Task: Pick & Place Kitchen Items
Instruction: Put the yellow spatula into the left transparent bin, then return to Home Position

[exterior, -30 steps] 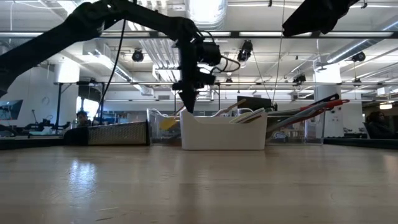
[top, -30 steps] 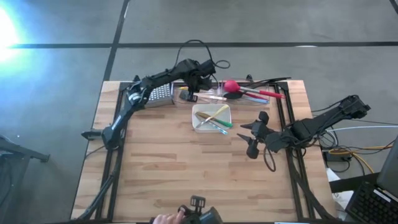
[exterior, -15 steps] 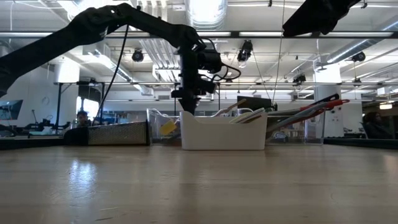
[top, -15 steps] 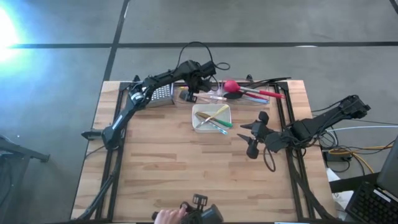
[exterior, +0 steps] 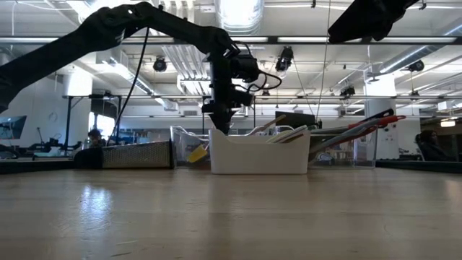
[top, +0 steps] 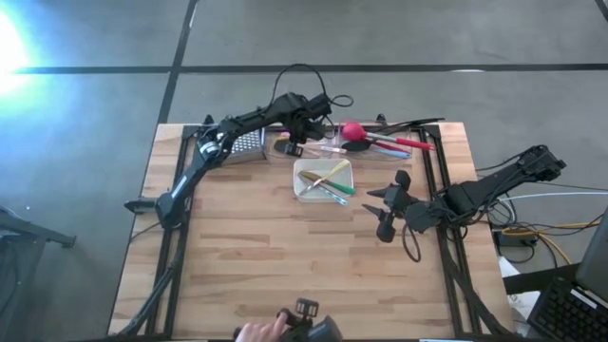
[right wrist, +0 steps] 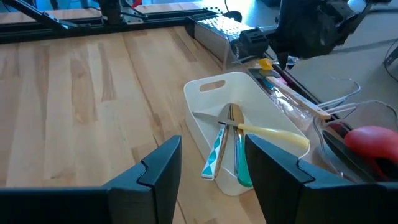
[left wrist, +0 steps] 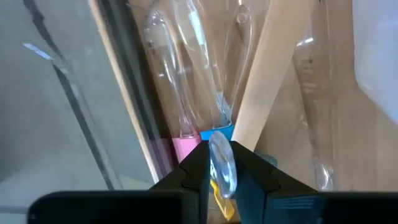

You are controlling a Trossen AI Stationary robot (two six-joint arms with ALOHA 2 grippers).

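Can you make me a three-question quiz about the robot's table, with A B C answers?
1. Where is the left gripper?
A. over the clear bin at the table's far edge
B. over the bare near edge
C. off the table

2. What colour is the square tray?
A. red
B. white
C. black

3. How are the right gripper's fingers?
A. shut tight
B. clamped on a spoon
C. apart, holding nothing

Answers: 1 A, the high view shows it there. 2 B, white in every view. 3 C, the right wrist view shows a wide empty gap.
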